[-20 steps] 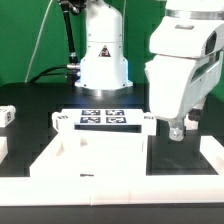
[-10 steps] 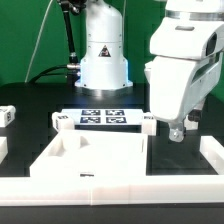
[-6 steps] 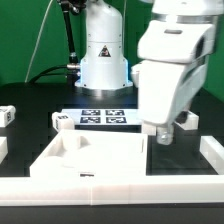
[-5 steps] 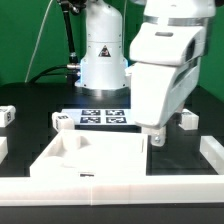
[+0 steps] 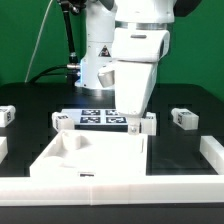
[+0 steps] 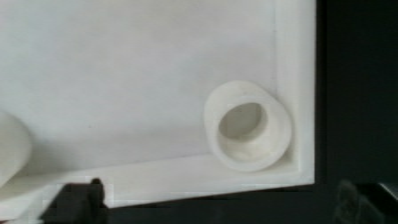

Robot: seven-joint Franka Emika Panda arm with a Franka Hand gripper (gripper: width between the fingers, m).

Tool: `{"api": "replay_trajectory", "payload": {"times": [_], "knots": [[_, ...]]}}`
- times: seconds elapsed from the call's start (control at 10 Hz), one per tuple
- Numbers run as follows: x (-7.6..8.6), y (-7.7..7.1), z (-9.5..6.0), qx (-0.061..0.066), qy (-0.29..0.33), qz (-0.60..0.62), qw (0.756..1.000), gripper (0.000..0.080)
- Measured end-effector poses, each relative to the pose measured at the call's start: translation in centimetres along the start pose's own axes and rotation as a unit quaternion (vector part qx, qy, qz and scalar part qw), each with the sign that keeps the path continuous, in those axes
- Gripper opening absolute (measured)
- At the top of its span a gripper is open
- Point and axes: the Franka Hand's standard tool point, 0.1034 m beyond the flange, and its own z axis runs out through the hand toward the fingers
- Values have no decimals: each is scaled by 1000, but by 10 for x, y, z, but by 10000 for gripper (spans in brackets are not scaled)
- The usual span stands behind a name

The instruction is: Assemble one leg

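A leg (image 5: 184, 118), a small white block with a tag, lies on the black table at the exterior view's right. Another such leg (image 5: 7, 115) lies at the far left. The large white tray-like panel (image 5: 70, 168) lies in front. My gripper (image 5: 133, 127) hangs over the panel's far right corner, left of the right leg. In the wrist view the gripper (image 6: 222, 205) is open with nothing between the dark fingertips (image 6: 75, 200). Below it the panel's corner (image 6: 143, 90) shows with a round socket (image 6: 246, 122).
The marker board (image 5: 100, 118) lies behind the panel, in front of the robot's white base (image 5: 100, 60). White parts lie at the table's left edge (image 5: 3, 150) and right edge (image 5: 212, 150). A small white block (image 5: 60, 120) sits at the marker board's left end.
The arm has swung from above the right leg to the exterior view's left, over the panel's far right corner. The right leg now shows uncovered on the table.
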Motion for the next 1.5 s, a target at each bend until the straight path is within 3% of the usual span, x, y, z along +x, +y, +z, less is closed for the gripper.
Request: {"api": "replay_trajectory", "payload": {"times": [0.2,0.3,0.5,0.8,1.1,1.3,1.5], "knots": [[-1,0,0,0,0,0,1000,650],[-2,-1,3,-6,3,-9,1000,650],[-22,-20,20,-18,11,-38,999,650],[-50,-34,36,-13,12,-36,999,650],[-60,-32,52,-14,17,-23,1000,650],[-67,-30,55,-15,18,-13,1000,650],[-67,-30,55,-14,18,-13,1000,389]]}}
